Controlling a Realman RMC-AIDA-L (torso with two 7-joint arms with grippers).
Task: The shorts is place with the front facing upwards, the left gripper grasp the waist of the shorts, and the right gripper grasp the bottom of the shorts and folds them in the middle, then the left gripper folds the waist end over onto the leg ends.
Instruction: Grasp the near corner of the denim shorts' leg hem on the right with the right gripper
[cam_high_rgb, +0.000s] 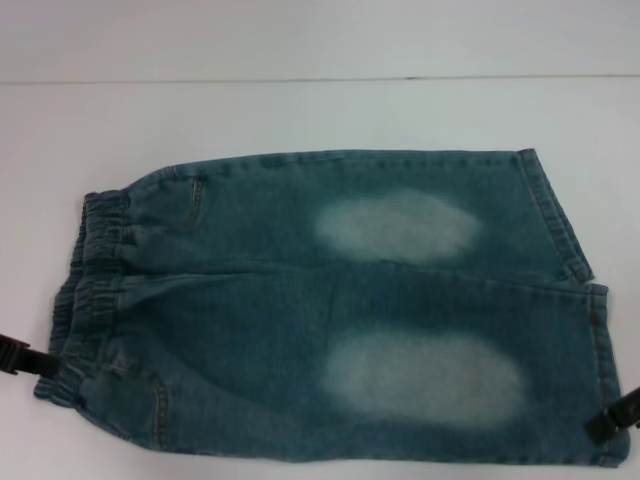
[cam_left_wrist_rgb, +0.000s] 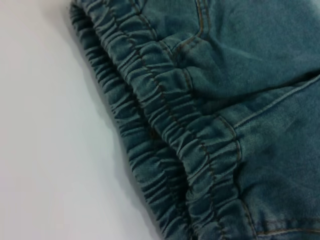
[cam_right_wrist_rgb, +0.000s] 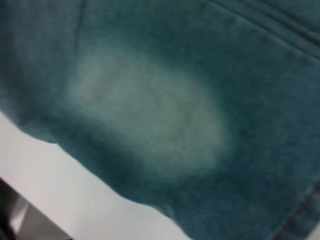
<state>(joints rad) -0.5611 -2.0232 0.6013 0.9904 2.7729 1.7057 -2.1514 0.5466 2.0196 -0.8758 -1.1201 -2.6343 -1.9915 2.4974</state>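
Note:
The blue denim shorts (cam_high_rgb: 270, 300) lie flat, front up, with two pale ovals (cam_high_rgb: 400, 225) showing. The puckered waist of the shorts (cam_high_rgb: 95, 270) is at the left, and the bottom of the shorts, two straight leg ends (cam_high_rgb: 598, 340), is at the right. My left gripper (cam_high_rgb: 22, 358) sits at the near corner of the waist, touching its edge. My right gripper (cam_high_rgb: 612, 420) is at the near corner of the front leg hem. The left wrist view is filled by the gathered waistband (cam_left_wrist_rgb: 165, 125). The right wrist view shows one pale oval (cam_right_wrist_rgb: 150, 115) on denim.
The shorts rest on a white table (cam_high_rgb: 300, 110) whose far edge runs across the top of the head view. The table's near edge (cam_right_wrist_rgb: 30, 210) shows in the right wrist view, close to the shorts' front side.

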